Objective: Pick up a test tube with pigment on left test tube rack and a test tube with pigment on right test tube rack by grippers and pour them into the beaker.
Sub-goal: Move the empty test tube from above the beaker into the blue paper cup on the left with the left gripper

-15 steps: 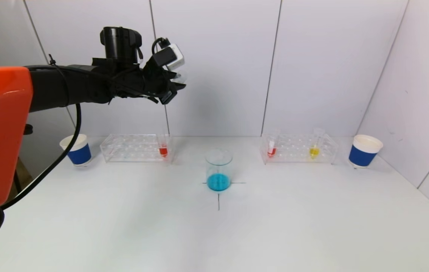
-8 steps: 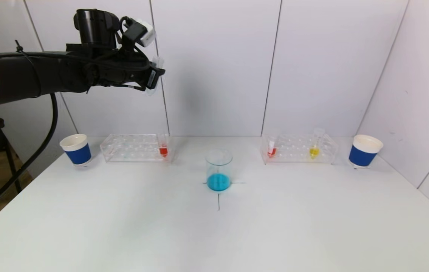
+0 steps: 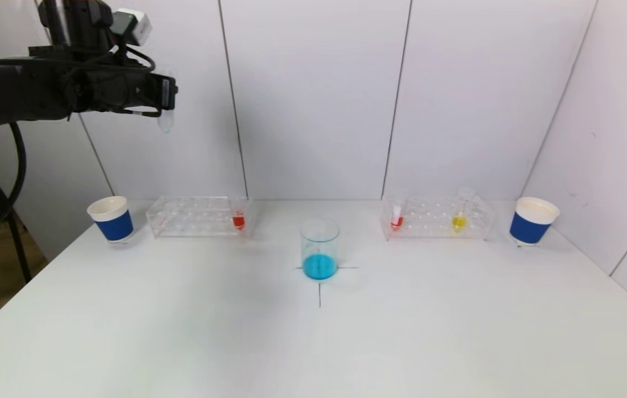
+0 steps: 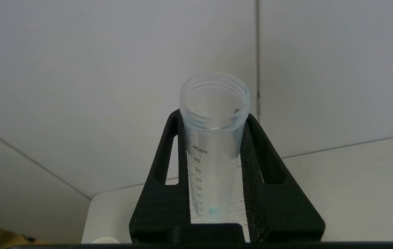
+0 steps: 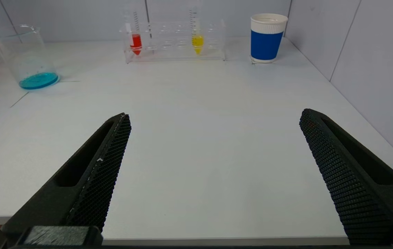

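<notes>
The test tube (image 4: 213,145) in the left gripper (image 3: 165,102) is nearly empty – only a small blue trace sits at its tip, and the jaws are pinching it on both sides. The gripper holds it high above the table's (image 3: 313,342) left part, over the area between the left blue cup (image 3: 111,219) and the left rack (image 3: 200,216). The beaker (image 3: 319,249) at the centre mark has blue liquid in the bottom, so I judge the left pour is done. What is left for this arm is probably to put the empty tube away. The right half is not yet begun – the right gripper (image 5: 213,173) waits low near the table's front edge with its jaws spread wide and nothing between them. The right rack (image 3: 436,216) holds a red tube (image 3: 397,216) and a yellow tube (image 3: 460,215); the left rack keeps one red tube (image 3: 238,214)
</notes>
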You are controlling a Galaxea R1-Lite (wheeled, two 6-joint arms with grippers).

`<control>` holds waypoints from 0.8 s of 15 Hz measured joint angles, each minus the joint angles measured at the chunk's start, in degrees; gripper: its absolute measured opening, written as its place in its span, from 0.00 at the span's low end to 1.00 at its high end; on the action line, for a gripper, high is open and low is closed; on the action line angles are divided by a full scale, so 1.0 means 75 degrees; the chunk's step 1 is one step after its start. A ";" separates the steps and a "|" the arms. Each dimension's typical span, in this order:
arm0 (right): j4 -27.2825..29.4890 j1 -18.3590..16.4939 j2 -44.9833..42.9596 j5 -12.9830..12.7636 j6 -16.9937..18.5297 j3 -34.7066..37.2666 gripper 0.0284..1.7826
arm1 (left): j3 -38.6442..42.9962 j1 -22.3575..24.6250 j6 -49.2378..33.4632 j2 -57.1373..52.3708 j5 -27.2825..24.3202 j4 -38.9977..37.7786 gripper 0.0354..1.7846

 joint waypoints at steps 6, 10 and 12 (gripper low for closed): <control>-0.0003 0.0000 0.0000 -0.0002 0.0003 0.0000 0.99 | 0.0180 0.0930 -0.0618 0.0010 0.0775 -0.0028 0.23; -0.0003 0.0000 0.0000 -0.0002 0.0003 0.0000 0.99 | 0.0572 0.1406 -0.0964 0.0094 0.1063 -0.0427 0.23; -0.0003 0.0000 0.0000 -0.0002 0.0003 0.0000 0.99 | 0.1032 0.1624 -0.0993 0.0128 0.1070 -0.1005 0.23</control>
